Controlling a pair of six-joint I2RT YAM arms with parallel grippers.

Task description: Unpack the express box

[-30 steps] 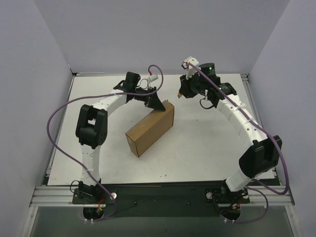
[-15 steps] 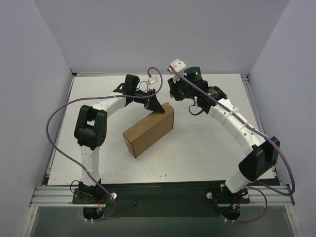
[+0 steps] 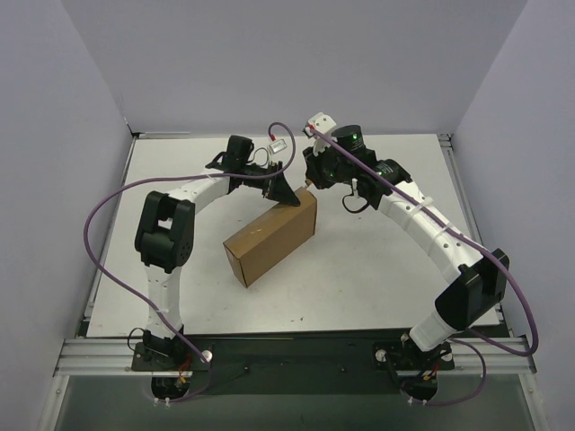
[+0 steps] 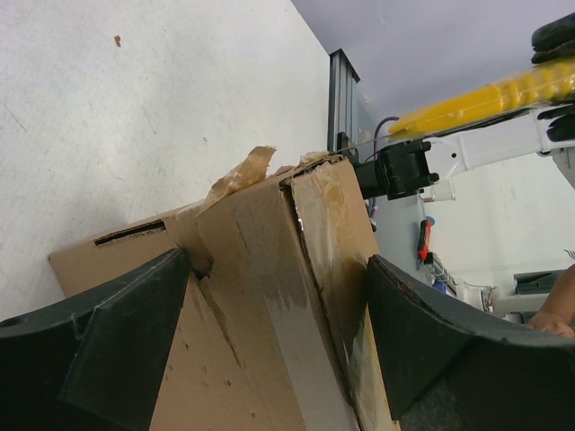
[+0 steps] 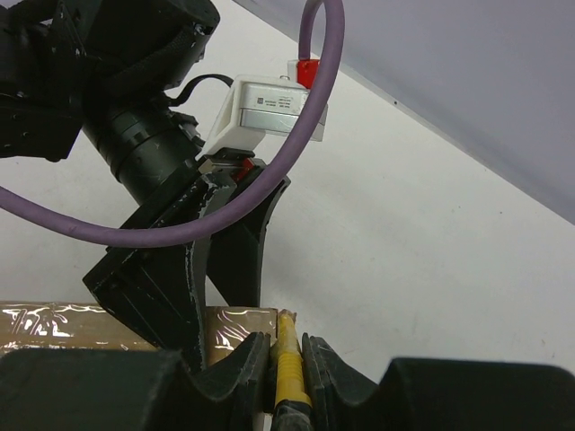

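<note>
Brown cardboard fills my left wrist view: the express box (image 4: 269,296) sits between the left gripper (image 3: 286,191) fingers, spread wide along its far end, torn tape and ragged edge showing, detail I can't see from above. Overhead, I see the box lying diagonally mid-table (image 3: 359,269). My right wrist view shows the right gripper (image 5: 286,359) clamped on a yellow-handled tool (image 5: 287,373), its tip at the box's taped corner.

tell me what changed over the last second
The right gripper, shut on the yellow-handled tool, swung left from out beside the express box to its far end, next to the left gripper. The left gripper stayed astride that end, jaws wide, and the box shifted only slightly. Nothing was picked up or released.
</note>
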